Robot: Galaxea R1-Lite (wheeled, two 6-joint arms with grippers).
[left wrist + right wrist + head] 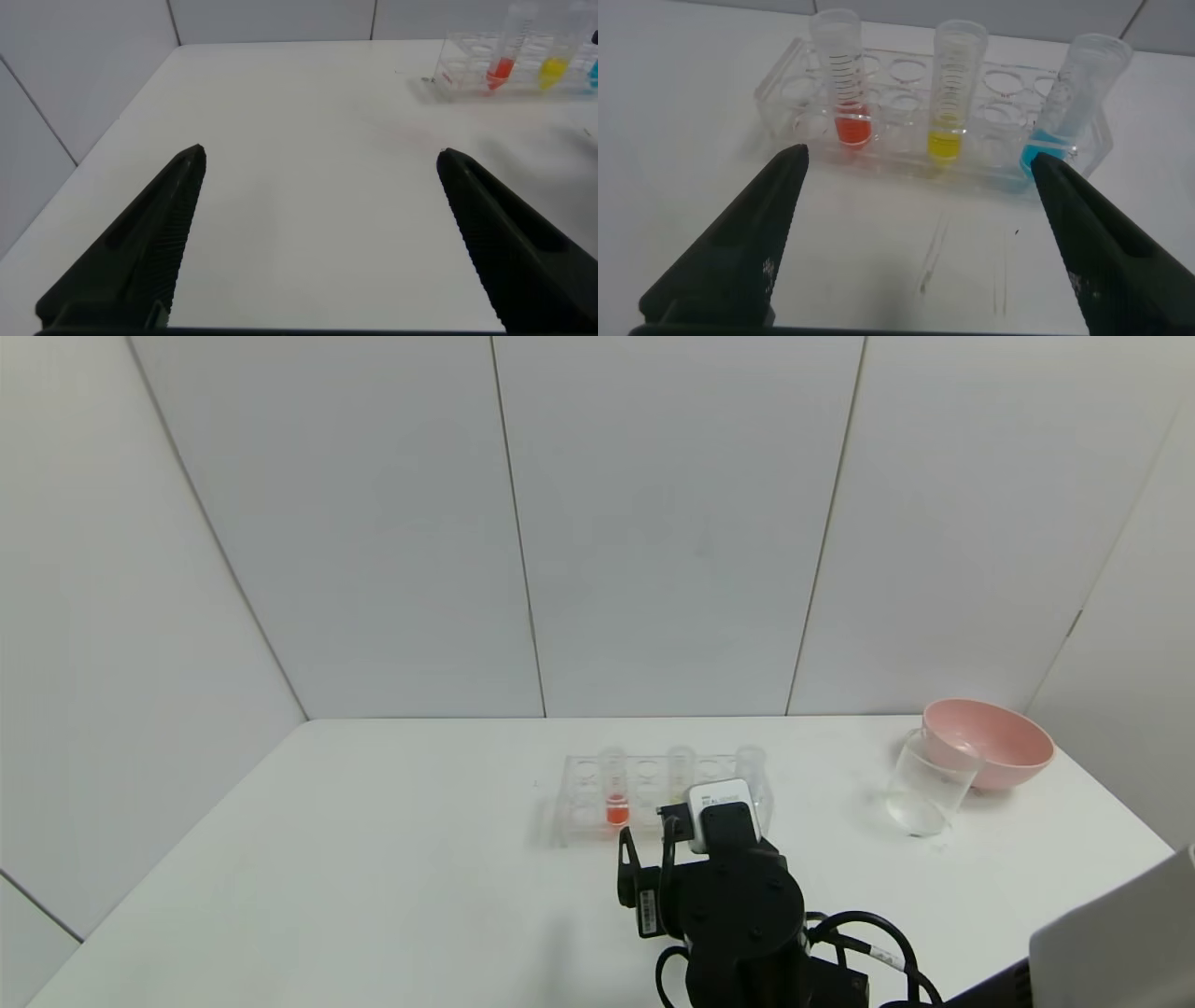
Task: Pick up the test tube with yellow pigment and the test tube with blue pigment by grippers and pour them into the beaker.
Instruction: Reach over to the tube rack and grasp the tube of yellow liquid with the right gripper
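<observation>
The yellow test tube [952, 93] and the blue test tube [1076, 98] stand in a clear rack [785, 89]; the blue one leans. My right gripper [920, 157] is open and empty, just in front of the rack, facing the yellow tube. In the head view its wrist [719, 817] hides the lower parts of the yellow tube [681, 767] and the blue tube [750, 763]. My left gripper [322, 152] is open and empty over bare table, far from the rack [467, 65]. The empty beaker [922, 789] stands at the right.
A tube with red-orange liquid [615, 795] stands in the rack's left part. A pink bowl [990, 742] sits right behind the beaker. White walls close the table at the back and both sides.
</observation>
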